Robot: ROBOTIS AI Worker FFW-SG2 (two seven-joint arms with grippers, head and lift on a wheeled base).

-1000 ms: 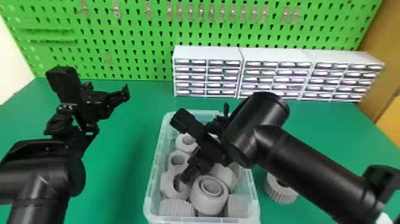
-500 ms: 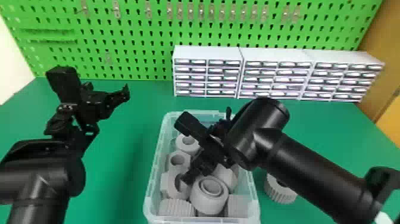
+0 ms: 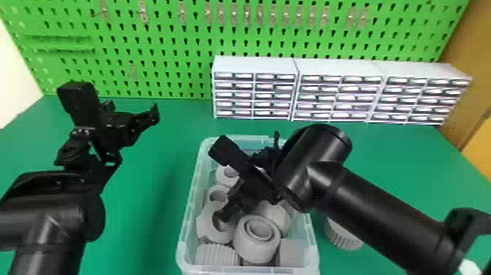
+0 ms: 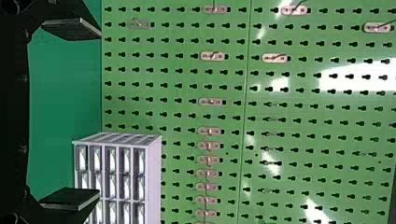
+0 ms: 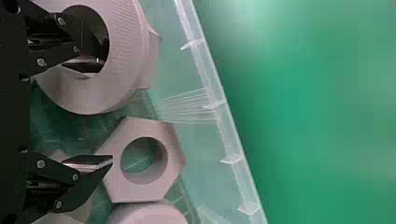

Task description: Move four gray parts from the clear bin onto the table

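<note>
Your right hand (image 5: 106, 112) is spread, one finger inside the round gray part (image 5: 122, 58); it's likely light and stiff, so pinch its thick wall.

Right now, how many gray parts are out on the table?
1 in sight: a ribbed gray part, right of the clear bin, partly covered by the right arm. That arm may hide others.

Three white drawer cabinets (image 3: 254, 66) stand side by side beyond the right tool (image 3: 248, 177); behind them rises a green pegboard (image 3: 120, 31) bearing metal hooks (image 3: 234, 13); a brown panel (image 3: 471, 73) stands well to that tool's right.
</note>
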